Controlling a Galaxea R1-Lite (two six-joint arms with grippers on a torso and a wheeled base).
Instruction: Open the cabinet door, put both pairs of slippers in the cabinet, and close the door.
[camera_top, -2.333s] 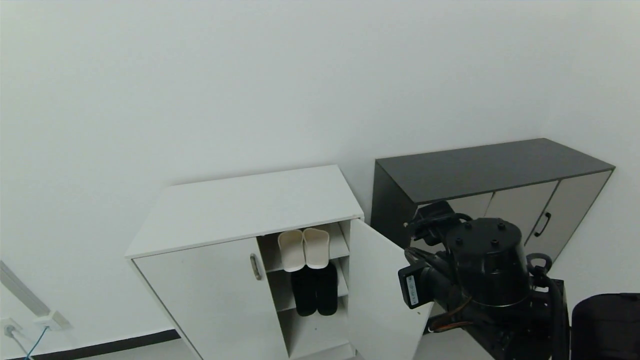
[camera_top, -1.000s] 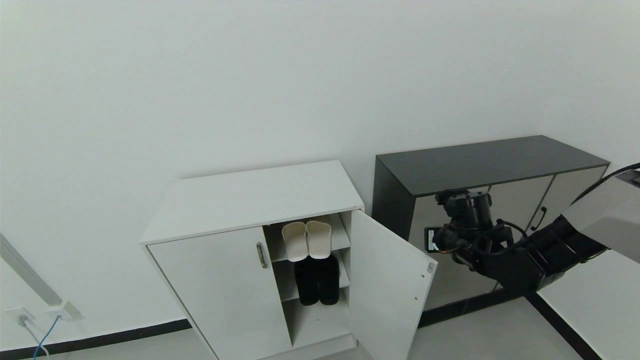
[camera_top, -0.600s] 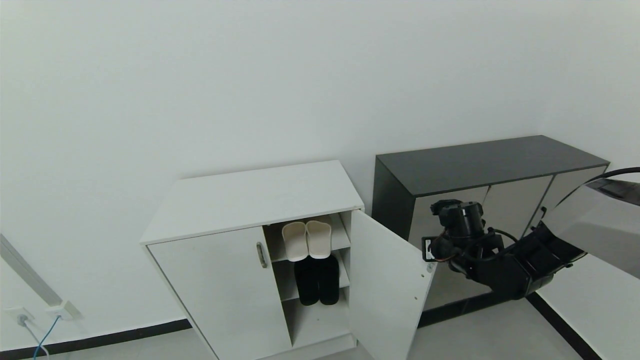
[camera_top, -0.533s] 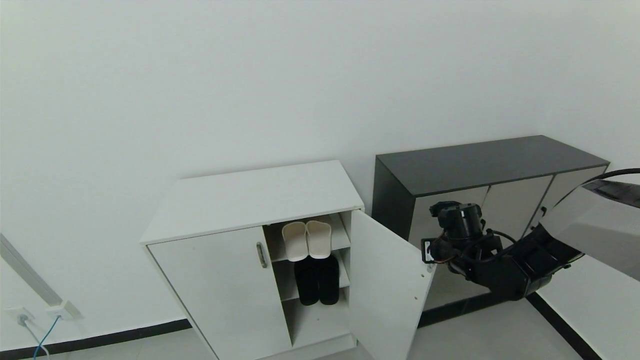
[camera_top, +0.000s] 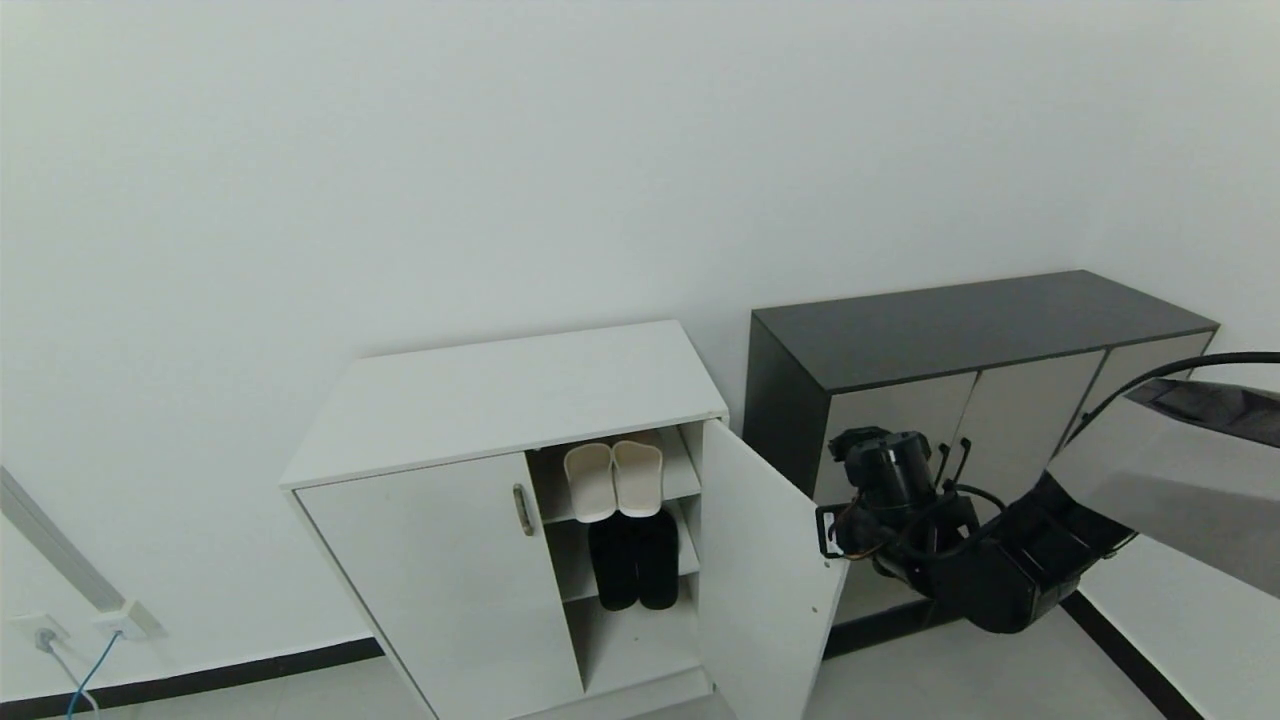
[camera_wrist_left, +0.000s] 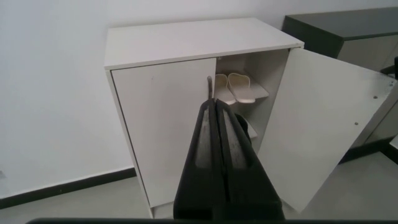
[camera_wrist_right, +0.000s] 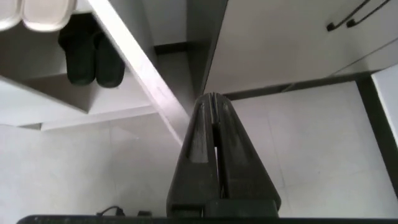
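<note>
Hovering just right of the free edge of the open cabinet door (camera_top: 770, 570), lower centre of frame, the right end effector (camera_wrist_right: 213, 99) is pinched shut and empty; white slippers (camera_top: 612, 480) and black slippers (camera_top: 630, 570) sit shelved inside, leftward.

A dark cabinet (camera_top: 980, 330) stands against the wall (camera_top: 600, 150); low down, seemingly a socket (camera_top: 40, 636) with blue cable (camera_top: 85, 680).
</note>
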